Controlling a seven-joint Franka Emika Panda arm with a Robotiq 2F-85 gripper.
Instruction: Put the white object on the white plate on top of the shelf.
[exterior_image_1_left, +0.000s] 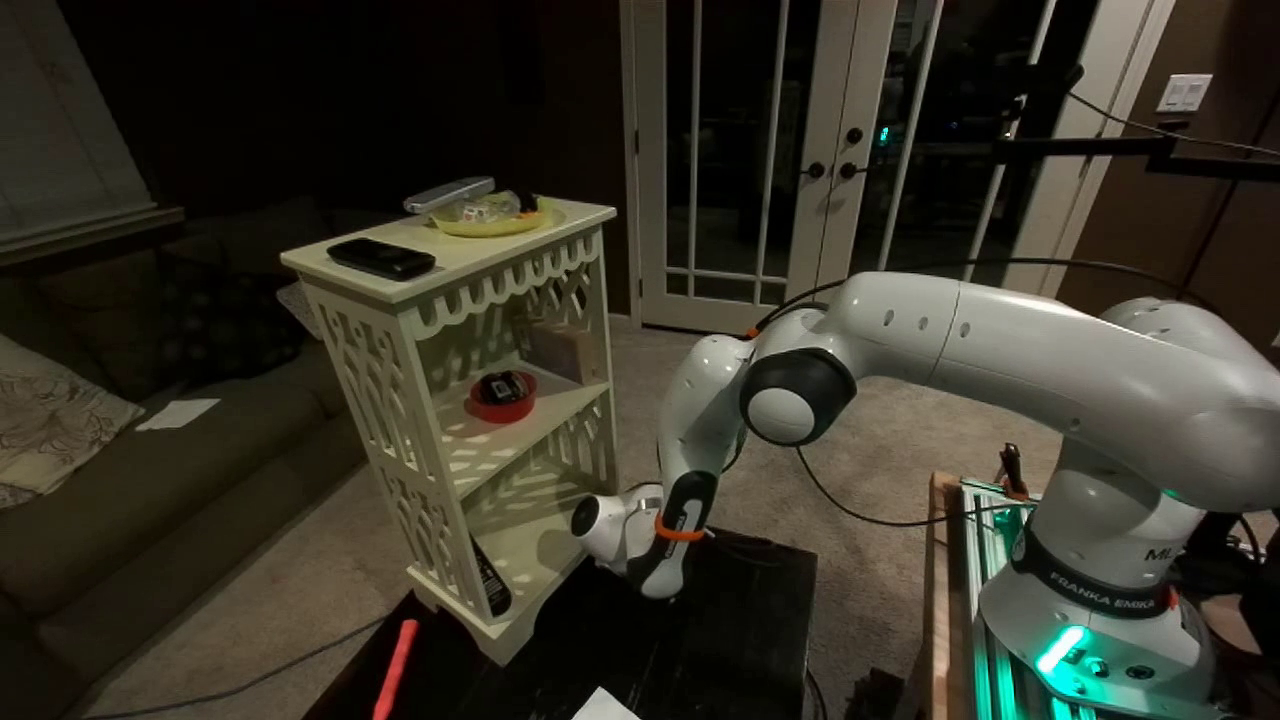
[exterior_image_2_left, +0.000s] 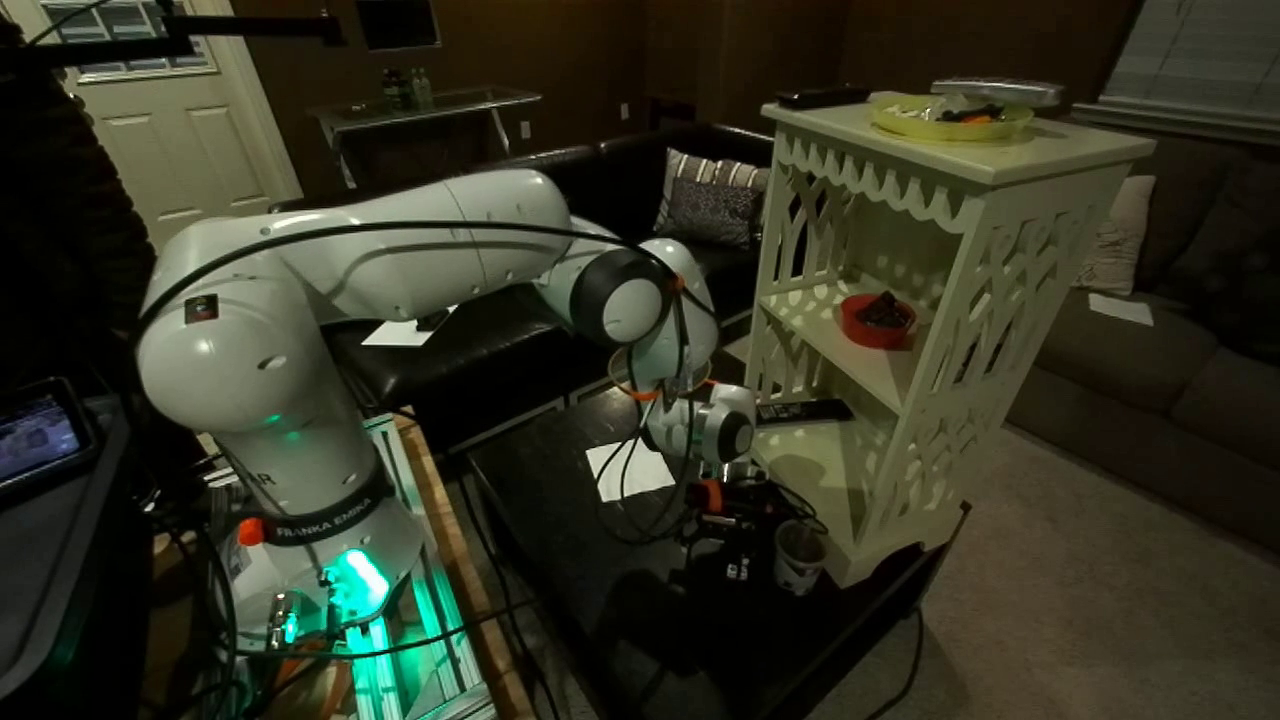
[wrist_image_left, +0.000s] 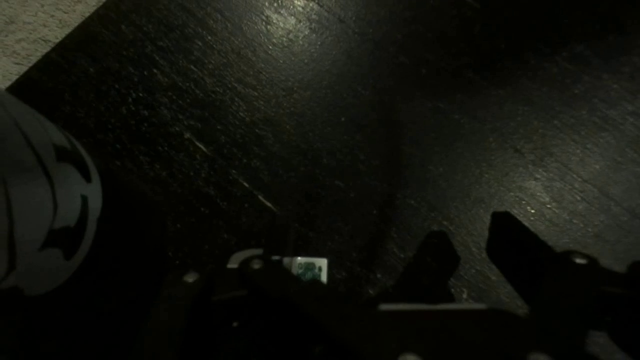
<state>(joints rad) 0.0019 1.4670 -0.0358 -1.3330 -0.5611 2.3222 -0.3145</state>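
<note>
Gripper (wrist_image_left: 471, 237) above table (wrist_image_left: 300, 130) — cup (exterior_image_2_left: 800, 558) near, plate (exterior_image_2_left: 935, 130) atop shelf (exterior_image_1_left: 478, 446)

shelf (exterior_image_1_left: 480, 450): cream-white, three tiers, upright | plate (exterior_image_2_left: 940, 131): yellowish, round, loaded, lying flat on shelf's top

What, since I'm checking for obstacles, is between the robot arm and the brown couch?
The cream shelf, then carpet beyond it, in both exterior views.
</note>
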